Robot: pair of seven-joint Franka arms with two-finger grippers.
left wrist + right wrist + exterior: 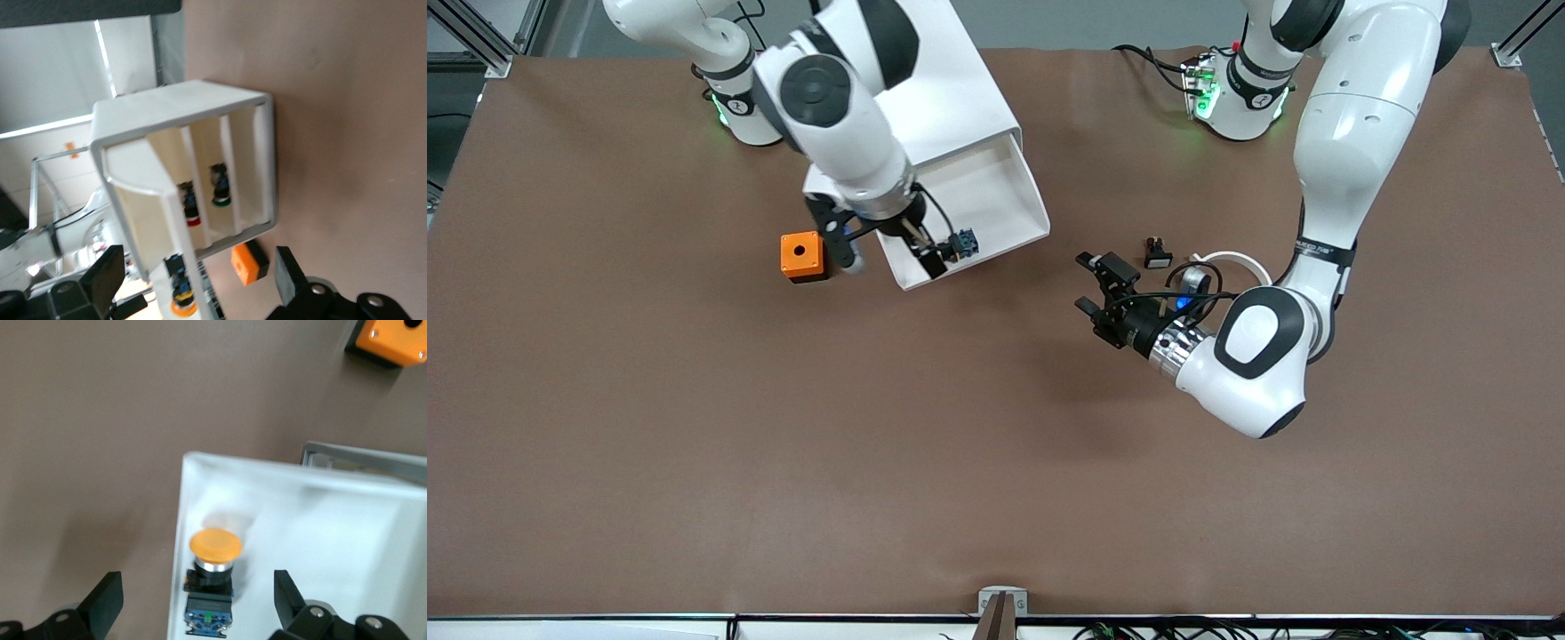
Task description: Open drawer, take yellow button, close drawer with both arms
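The white cabinet [960,98] stands near the right arm's base. Its topmost drawer [1014,209] is pulled out toward the front camera. The orange-capped button [963,243] lies in the drawer by its front rim. In the right wrist view the button [213,567] shows its orange cap, black body and blue rear, inside the drawer [320,533]. My right gripper [889,253] hangs open over the drawer's front corner, its fingers on either side of the button [193,600]. My left gripper [1089,284] is open and empty over the table, pointing at the cabinet [193,107]; it sees the button [181,303].
An orange box with a hole [801,256] sits on the table beside the open drawer, close to a right finger. A small black part [1157,254] and a white ring [1232,260] lie by the left arm. Lower drawers hold a red-capped [191,212] and a green-capped button [221,190].
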